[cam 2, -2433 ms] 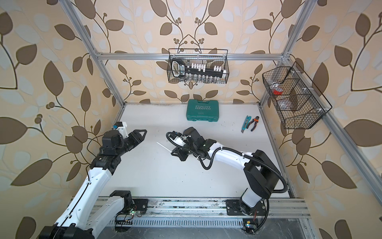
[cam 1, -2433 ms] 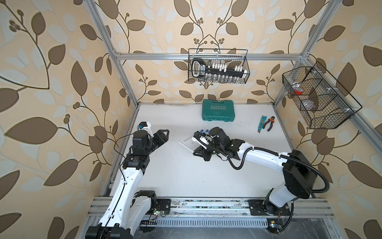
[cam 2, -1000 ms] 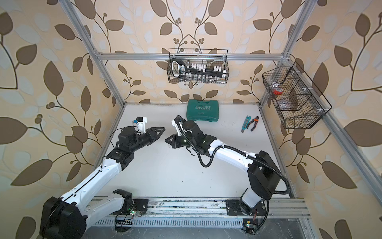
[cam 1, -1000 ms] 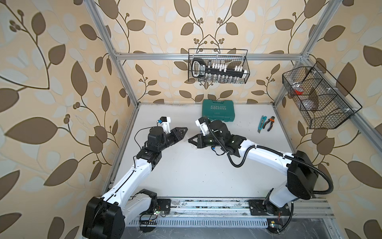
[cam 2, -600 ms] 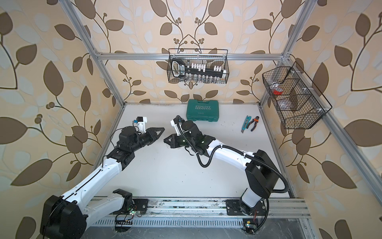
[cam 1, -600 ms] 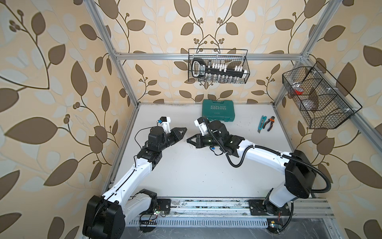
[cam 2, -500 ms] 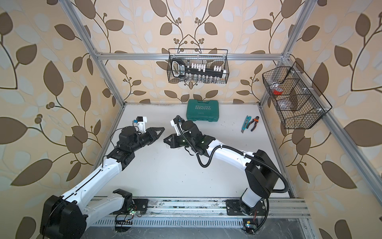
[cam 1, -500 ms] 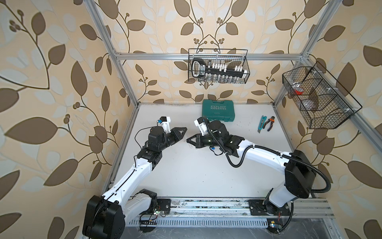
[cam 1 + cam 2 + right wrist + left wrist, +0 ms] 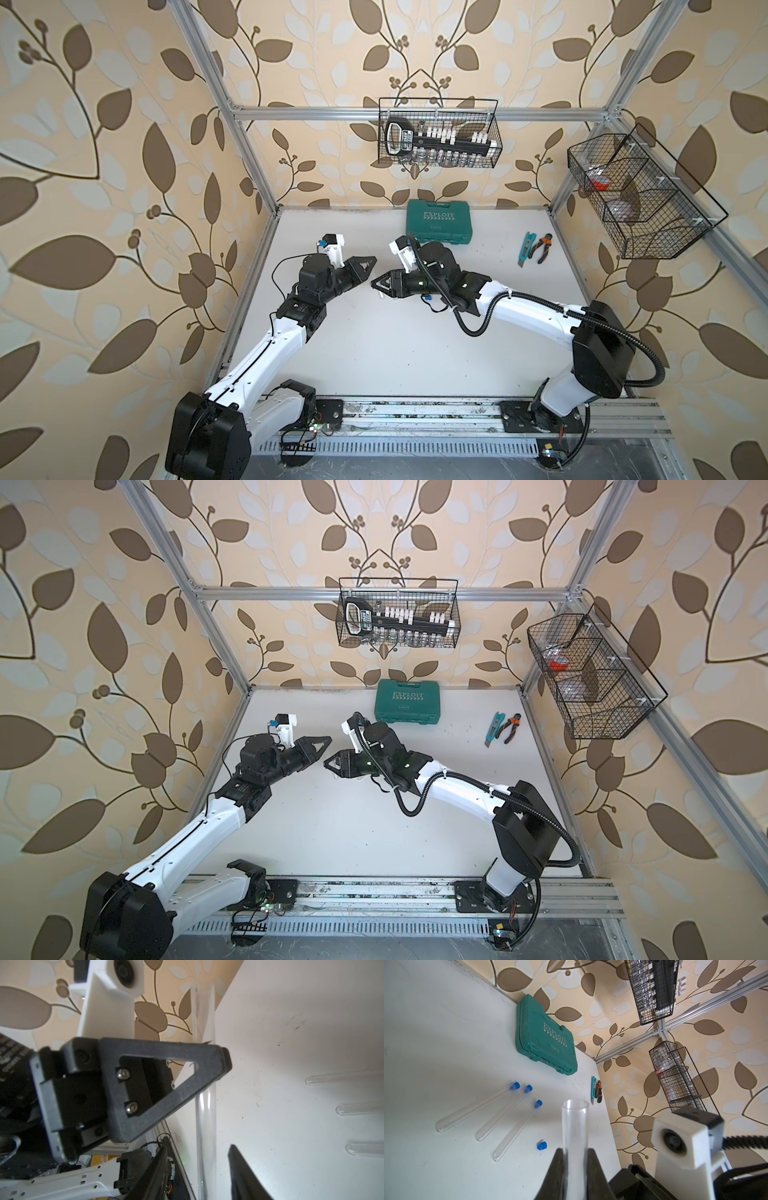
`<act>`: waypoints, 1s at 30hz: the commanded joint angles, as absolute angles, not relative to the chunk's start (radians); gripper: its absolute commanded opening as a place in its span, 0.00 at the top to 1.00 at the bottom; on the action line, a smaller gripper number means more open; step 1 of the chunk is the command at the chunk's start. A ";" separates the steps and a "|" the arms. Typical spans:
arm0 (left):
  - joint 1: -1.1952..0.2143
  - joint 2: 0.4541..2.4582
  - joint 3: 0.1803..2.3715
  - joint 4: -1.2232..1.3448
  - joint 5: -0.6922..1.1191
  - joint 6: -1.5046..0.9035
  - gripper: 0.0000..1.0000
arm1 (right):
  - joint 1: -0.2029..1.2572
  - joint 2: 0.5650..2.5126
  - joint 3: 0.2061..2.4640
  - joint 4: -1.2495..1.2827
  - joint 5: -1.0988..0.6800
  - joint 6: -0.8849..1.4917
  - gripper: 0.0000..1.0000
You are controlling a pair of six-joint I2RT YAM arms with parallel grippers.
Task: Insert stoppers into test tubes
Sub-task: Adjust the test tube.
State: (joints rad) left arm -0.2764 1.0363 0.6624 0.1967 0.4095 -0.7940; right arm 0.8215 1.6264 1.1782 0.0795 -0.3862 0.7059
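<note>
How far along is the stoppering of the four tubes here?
Done: three tubes lie on the table, each with a blue plug in its end. In hand: the left gripper clamps the fourth tube, mouth unplugged; the right gripper stands open. Left: the loose stopper must go in.

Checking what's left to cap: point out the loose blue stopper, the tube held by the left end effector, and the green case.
loose stopper [image 9: 542,1145], left wrist view, its side.
held tube [image 9: 575,1126], left wrist view, mid wall.
green case [image 9: 439,226], in a top view, lid centre.
</note>
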 commanded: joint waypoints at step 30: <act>-0.287 1.009 0.697 0.177 0.349 -0.762 0.66 | 0.836 1.696 1.271 0.012 -0.472 0.672 0.96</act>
